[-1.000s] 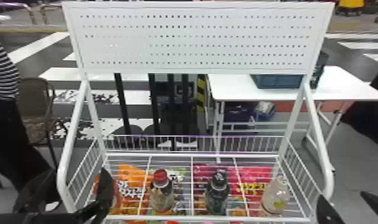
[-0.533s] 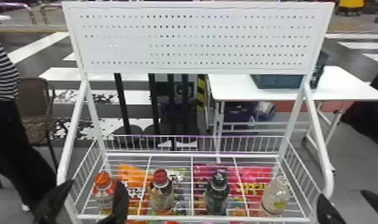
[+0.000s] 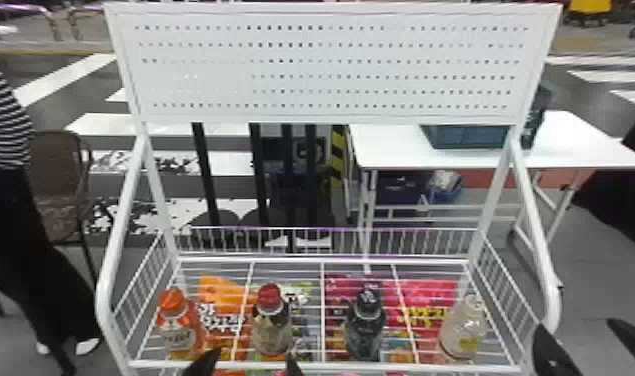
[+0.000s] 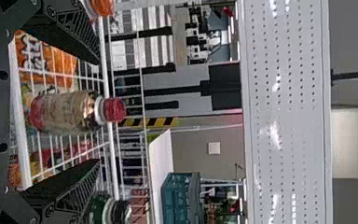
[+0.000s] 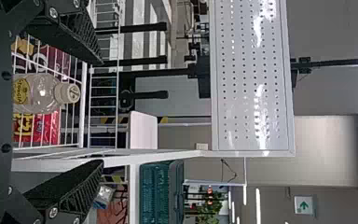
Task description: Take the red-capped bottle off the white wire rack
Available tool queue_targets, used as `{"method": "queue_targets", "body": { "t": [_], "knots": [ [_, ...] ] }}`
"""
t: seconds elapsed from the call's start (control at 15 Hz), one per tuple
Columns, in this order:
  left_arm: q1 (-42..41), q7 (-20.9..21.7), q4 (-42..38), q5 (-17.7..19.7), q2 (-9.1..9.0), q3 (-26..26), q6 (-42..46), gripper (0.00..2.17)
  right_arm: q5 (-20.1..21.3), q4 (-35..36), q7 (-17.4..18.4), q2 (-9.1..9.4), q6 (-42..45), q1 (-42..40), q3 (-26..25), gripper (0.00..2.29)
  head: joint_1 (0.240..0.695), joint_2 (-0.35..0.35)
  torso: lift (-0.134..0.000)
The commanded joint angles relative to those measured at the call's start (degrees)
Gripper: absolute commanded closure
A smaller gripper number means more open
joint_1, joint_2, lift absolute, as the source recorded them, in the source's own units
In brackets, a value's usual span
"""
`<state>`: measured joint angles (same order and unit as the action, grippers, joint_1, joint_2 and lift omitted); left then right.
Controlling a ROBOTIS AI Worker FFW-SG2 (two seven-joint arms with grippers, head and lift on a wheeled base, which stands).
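Our left gripper [image 3: 252,353] has moved over from near the orange-capped bottle [image 3: 177,325] to the red-capped bottle [image 3: 271,332], which stands on the white wire rack [image 3: 323,259]. Its jaws are wide apart with nothing in them, so we think we can go in and squeeze next. Our right gripper [image 3: 574,325] waits by the rack's right side, jaws open and empty.

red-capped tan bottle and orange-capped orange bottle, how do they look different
The red-capped tan bottle is dark at the shoulder, while the orange-capped orange bottle is orange there. The orange-capped orange bottle stands nearer the left end of the white wire rack; the red-capped tan bottle stands further right. Both are upright.
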<state>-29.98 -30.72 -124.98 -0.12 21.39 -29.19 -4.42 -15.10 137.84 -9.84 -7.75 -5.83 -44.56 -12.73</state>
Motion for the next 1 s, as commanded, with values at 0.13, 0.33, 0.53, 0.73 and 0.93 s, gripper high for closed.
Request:
{"method": "queue_targets", "body": {
  "t": [0.13, 0.33, 0.53, 0.73, 0.93],
  "knots": [
    [4.8, -1.5, 7.5, 0.6, -0.56, -4.7, 2.7, 0.14, 0.3, 0.2, 0.0, 0.27, 0.2, -0.3, 0.2, 0.14, 0.499, 0.000, 0.000],
    [5.4, -2.9, 10.5, 1.1, -1.44, -4.8, 7.1, 0.14, 0.5, 0.3, 0.0, 0.27, 0.4, -0.9, 0.2, 0.14, 0.499, 0.000, 0.000],
    [6.3, -2.2, 13.3, 1.9, -1.44, -4.9, 12.5, 0.00, 0.6, 0.2, -0.8, 0.27, 0.4, -1.0, 0.2, 0.14, 0.499, 0.000, 0.000],
    [8.5, -2.2, 15.7, 2.0, -2.32, -5.6, 12.5, 0.00, 0.6, 0.8, -0.9, 0.36, 0.4, -1.5, 0.3, 0.14, 0.499, 0.000, 0.000],
    [10.8, -2.2, 18.4, 3.0, -3.11, -6.2, 12.5, 0.00, 0.4, 1.1, -1.2, 0.36, 0.9, -2.1, 0.2, 0.14, 0.499, 0.000, 0.000]
  ]
}}
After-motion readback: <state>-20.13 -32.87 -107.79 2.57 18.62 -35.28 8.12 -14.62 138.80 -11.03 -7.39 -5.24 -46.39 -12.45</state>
